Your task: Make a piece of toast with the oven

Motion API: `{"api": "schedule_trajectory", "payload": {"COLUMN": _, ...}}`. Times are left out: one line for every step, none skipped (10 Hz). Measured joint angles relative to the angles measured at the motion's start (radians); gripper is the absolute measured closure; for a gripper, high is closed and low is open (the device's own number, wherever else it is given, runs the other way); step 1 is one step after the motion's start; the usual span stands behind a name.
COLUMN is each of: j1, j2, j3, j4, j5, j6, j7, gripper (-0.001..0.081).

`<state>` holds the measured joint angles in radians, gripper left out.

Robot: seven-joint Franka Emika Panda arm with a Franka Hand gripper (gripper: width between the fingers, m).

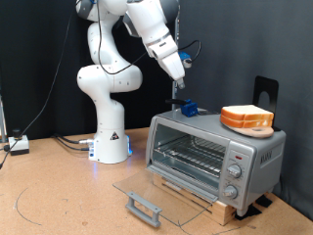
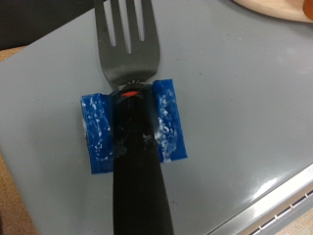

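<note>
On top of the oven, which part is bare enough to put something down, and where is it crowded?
On the oven top, a bare grey patch lies between the fork in its blue holder and the toast. The exterior view's right end is crowded by the stacked bread. The pincer hangs just above the fork. Inside, the wire rack is bare, and the glass door lies open.

The wrist view cuts off the fork (image 2: pixel 130 117) handle and a toast (image 2: pixel 286 7) edge.

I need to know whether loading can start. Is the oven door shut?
No: in the exterior view the oven has its glass door folded down flat, leaving the wire rack exposed.
</note>
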<state>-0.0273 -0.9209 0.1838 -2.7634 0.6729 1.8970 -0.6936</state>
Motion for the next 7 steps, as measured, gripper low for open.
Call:
{"api": "schedule_trajectory", "payload": {"j1": 0.001, "j2": -0.001, "j3": 0.0, "j4": -0.001, "j5": -0.002, "j6": -0.009, "j7": -0.014, "gripper": -0.0001}}
{"api": "schedule_trajectory", "payload": {"j1": 0.005, "j2": -0.006, "j3": 0.0, "j4": -0.005, "j5": -0.003, "j6": -0.023, "j7": -0.038, "gripper": -0.0001}}
{"api": "schedule_trajectory", "payload": {"j1": 0.011, "j2": -0.016, "j3": 0.0, "j4": -0.008, "j5": -0.003, "j6": -0.042, "j7": -0.061, "gripper": -0.0001}}
{"api": "schedule_trajectory", "payload": {"j1": 0.018, "j2": -0.031, "j3": 0.0, "j4": -0.011, "j5": -0.002, "j6": -0.058, "j7": -0.076, "gripper": -0.0001}}
{"api": "schedule_trajectory", "payload": {"j1": 0.024, "j2": -0.05, "j3": 0.0, "j4": -0.012, "j5": 0.0, "j6": -0.073, "j7": -0.078, "gripper": -0.0001}}
{"api": "schedule_trajectory", "payload": {"j1": 0.028, "j2": -0.069, "j3": 0.0, "j4": -0.012, "j5": 0.001, "j6": -0.085, "j7": -0.078, "gripper": -0.0001}}
{"api": "schedule_trajectory", "payload": {"j1": 0.028, "j2": -0.087, "j3": 0.0, "j4": -0.012, "j5": 0.001, "j6": -0.089, "j7": -0.078, "gripper": -0.0001}}
